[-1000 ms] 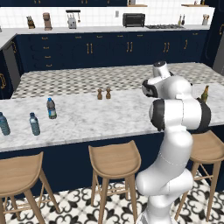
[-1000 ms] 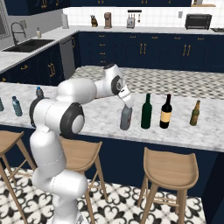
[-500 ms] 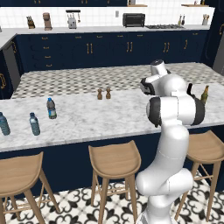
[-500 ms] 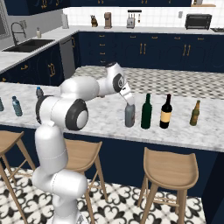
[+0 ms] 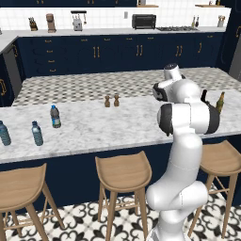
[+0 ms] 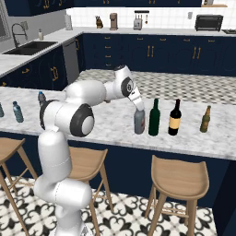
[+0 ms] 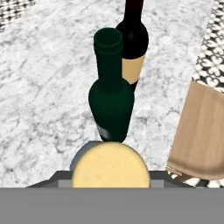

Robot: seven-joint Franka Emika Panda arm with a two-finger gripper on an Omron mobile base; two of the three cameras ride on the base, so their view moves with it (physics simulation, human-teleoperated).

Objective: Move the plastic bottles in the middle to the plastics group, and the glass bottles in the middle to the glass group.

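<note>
Marble counter [image 6: 106, 124] — bottles, shakers [image 5: 111, 100] standing on it.

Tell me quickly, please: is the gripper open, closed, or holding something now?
Gripper: at the tan cap of the squat grey bottle, directly above it; it is shut on the bottle, holding it.

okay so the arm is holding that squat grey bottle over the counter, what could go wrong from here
The squat grey bottle with the tan cap is held close beside the tall dark-green wine bottle, so the gripper at its cap might nudge the green one over. The dark wine bottle with the cream label stands just beyond and could topple next.
</note>
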